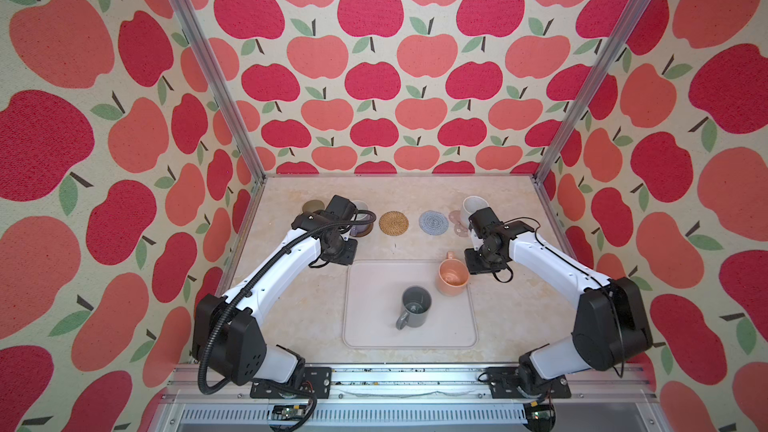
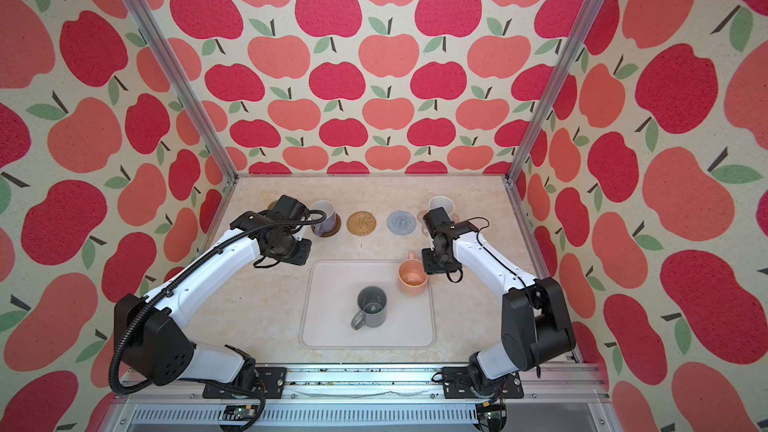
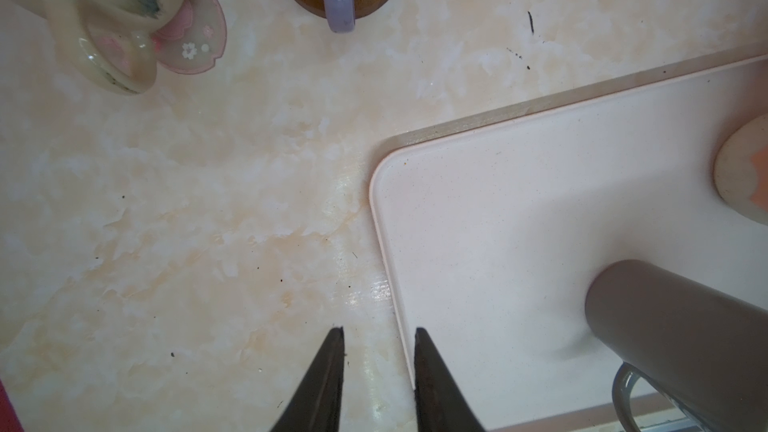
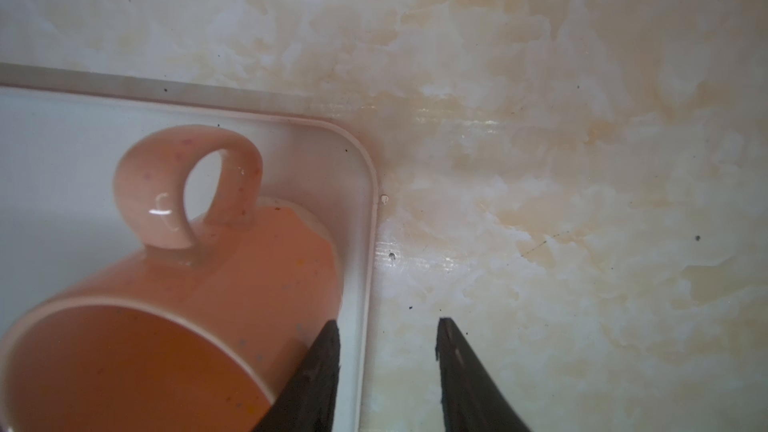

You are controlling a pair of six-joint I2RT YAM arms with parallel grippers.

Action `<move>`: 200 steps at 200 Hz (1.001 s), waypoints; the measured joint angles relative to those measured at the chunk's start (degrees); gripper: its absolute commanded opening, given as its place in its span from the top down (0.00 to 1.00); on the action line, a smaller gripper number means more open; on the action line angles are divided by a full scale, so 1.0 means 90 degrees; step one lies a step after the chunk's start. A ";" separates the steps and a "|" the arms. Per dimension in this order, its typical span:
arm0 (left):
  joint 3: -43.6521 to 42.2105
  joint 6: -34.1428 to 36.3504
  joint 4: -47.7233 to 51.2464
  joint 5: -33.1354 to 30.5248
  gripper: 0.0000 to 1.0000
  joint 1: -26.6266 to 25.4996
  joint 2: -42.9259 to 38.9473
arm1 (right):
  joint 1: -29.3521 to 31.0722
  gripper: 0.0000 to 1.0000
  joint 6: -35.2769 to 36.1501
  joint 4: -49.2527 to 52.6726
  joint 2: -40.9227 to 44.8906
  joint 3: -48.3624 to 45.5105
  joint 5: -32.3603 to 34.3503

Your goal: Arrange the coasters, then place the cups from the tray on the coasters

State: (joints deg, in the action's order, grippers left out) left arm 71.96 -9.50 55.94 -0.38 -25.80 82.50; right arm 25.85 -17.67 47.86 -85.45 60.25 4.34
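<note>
Right fingers (image 4: 316, 376) part-open, empty, above tray (image 4: 368, 218) rim beside peach cup (image 4: 216, 284), lower left of frame. I'd shift over cup wall, pinch it, lift straight. Left fingers (image 3: 324, 376) narrow, empty.

Lab test booth: aluminium frame (image 1: 206, 56), apple-print walls (image 1: 374, 76)

A cream marbled tabletop (image 1: 316, 317) sat between walls (image 1: 374, 76) printed with red and pink apples. Silver posts (image 1: 208, 64) rose at its far corners, a metal rail (image 1: 395, 380) crossed the near edge, and a small dark mark (image 3: 530, 22) showed on it.
</note>
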 measured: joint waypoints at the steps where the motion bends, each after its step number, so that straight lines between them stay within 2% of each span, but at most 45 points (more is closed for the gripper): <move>1: 0.0000 0.0000 0.0000 0.0000 0.69 -0.0002 0.0000 | 0.0000 0.60 -0.0010 -0.0007 0.0010 -0.0019 -0.0010; 47: 0.0000 0.0000 0.0000 0.0000 0.69 -0.0034 0.0000 | 0.0092 0.60 -0.0318 -0.0240 0.0255 -0.0401 -0.0308; 142: 0.0000 -0.0002 0.0000 -0.0022 0.69 -0.0078 -0.0024 | 0.1253 0.61 -0.0804 -0.0750 -0.0301 -0.0401 -0.0627; 200: 0.0000 -0.0002 0.0000 -0.0027 0.69 -0.0078 -0.0097 | 0.1277 0.60 -0.0721 -0.0644 -0.0177 -0.0187 -0.0425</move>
State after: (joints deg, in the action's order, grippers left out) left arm 71.96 -9.52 55.94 -0.62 -26.50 81.62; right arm 37.34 -24.16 42.06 -87.05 58.57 0.51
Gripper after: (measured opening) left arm 0.313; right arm 0.395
